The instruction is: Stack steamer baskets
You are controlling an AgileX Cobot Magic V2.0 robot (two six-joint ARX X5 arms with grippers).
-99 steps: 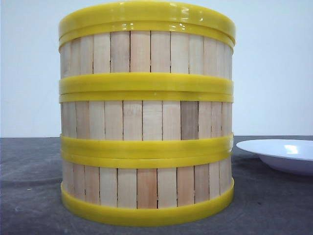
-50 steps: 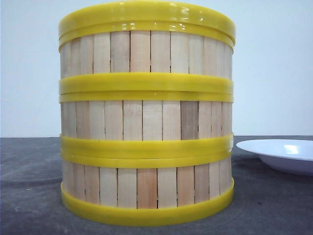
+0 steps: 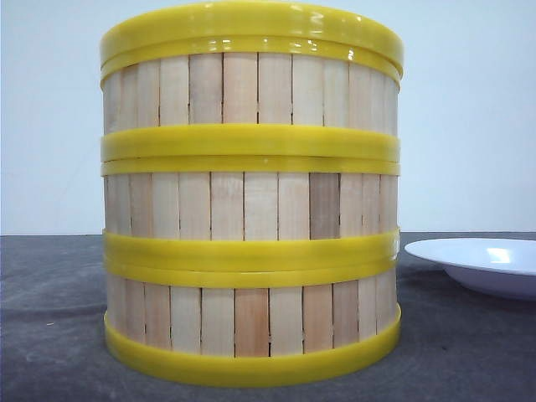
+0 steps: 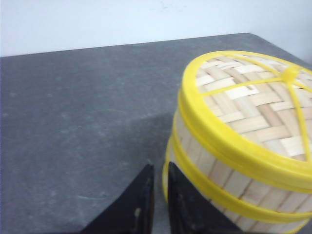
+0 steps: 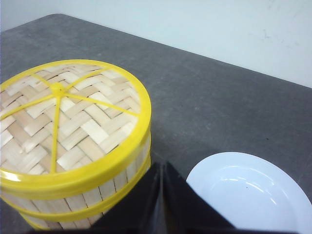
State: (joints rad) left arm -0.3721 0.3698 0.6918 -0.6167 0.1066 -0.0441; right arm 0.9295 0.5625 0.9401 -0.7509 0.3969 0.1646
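Observation:
Three steamer baskets stand in one stack on the dark table: the bottom basket (image 3: 251, 320), the middle basket (image 3: 251, 206) and the top basket (image 3: 251, 89), yellow rims lined up. A woven lid (image 4: 253, 109) with a yellow rim caps the stack, as the right wrist view of the lid (image 5: 68, 122) also shows. My left gripper (image 4: 160, 167) hangs shut and empty, above the table beside the stack's wall (image 4: 219, 180). Between the stack and the plate, my right gripper (image 5: 162, 165) is shut with nothing in it. Neither gripper shows in the front view.
A white plate (image 3: 486, 264) sits on the grey table (image 3: 50, 335) to the right of the stack; the plate (image 5: 246, 195) lies close to my right gripper. A pale wall (image 3: 469, 117) runs along the table's far edge.

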